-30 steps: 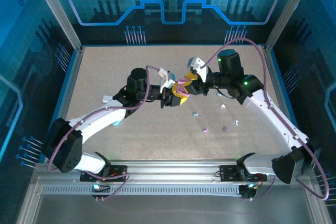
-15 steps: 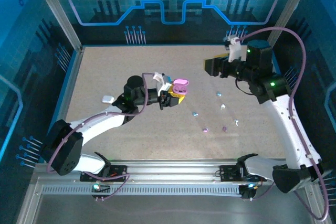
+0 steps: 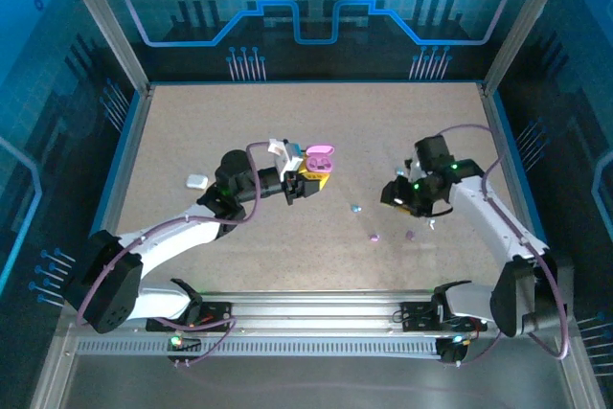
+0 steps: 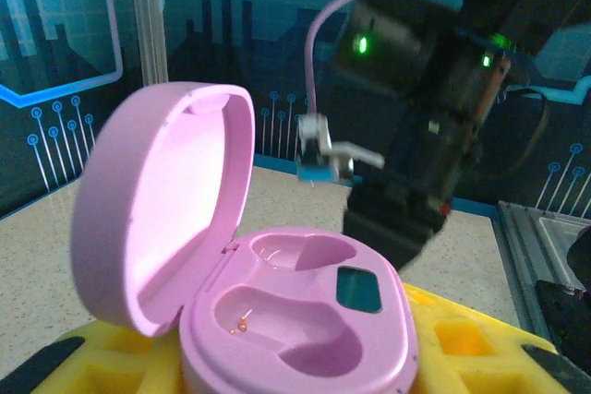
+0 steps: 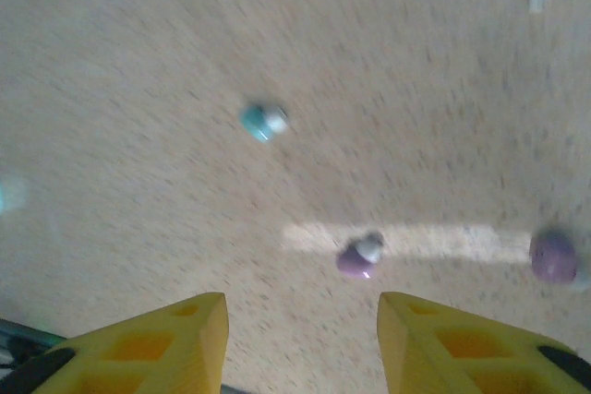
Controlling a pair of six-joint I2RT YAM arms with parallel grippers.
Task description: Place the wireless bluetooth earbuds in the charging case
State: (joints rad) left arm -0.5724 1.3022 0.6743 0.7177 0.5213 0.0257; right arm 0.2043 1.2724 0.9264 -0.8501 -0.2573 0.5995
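Over the speckled tabletop (image 3: 287,122), the right arm (image 3: 484,222) has swung from the far right corner, where it stood half a second ago, to the middle of the right half. Its right tool (image 3: 400,194) is now low above the scattered earbuds (image 3: 374,236). The left arm (image 3: 182,232) has barely shifted, and its left tool (image 3: 308,182) stays clamped on the pink charging case (image 3: 321,154) at centre. The left wrist view adds what the overhead cannot: the lid (image 4: 157,209) tipped back and both moulded pockets bare. The right wrist view shows the right tool's yellow fingers (image 5: 157,339) apart with nothing between them. Beyond them a teal earbud (image 5: 263,122) and a purple earbud (image 5: 358,257) lie loose on the tabletop.
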